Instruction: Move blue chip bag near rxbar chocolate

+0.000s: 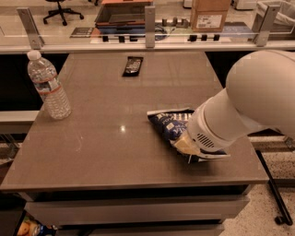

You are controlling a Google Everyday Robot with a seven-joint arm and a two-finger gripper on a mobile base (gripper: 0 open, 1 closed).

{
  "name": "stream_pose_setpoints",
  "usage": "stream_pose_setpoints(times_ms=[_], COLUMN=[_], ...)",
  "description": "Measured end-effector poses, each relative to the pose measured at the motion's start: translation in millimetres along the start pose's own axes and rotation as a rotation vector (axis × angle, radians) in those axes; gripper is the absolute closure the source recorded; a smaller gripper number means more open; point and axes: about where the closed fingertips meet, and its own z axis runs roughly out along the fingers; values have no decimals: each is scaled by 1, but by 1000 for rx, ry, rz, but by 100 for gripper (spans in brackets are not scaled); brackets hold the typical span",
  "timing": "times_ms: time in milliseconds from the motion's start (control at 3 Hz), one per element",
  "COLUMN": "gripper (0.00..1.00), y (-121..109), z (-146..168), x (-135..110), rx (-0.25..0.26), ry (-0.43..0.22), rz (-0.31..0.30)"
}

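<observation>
On the front-right part of the surface (106, 152), the blue chip bag (169, 123) lies flat, its far-left end sticking out from under the robot arm (249, 110). Gripper (186, 146) is down on the bag's near end, mostly hidden by the thick white wrist; only a tan part shows against the wrapper. Cannot tell how the jaws stand or whether they hold the bag. The bag's near-right corner sits close to the surface's front edge and not far from the right edge.

The rxbar chocolate (133, 66) lies flat at the far side, about mid-width, near the far edge, well apart from the bag. Bare surface runs between the two.

Containers: a clear water bottle (48, 86) stands upright near the left edge, white cap on, label band round the middle; fill level is not readable. Beyond the glass rail (150, 20), a cardboard box (210, 14) and a dark tray (122, 13) sit on the floor area; their contents are not visible.

The left and centre of the surface are open, the bottle being the only thing there. The arm covers the middle of the right edge.
</observation>
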Motion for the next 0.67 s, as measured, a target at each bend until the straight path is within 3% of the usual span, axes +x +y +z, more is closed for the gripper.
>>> stream_pose_setpoints(times_ms=[333,667], gripper=[100,100], y=[-28,-78], z=[-9,-22], x=[-22,-59], rx=[50,129], ry=[-32,-92], rz=[-18,-15])
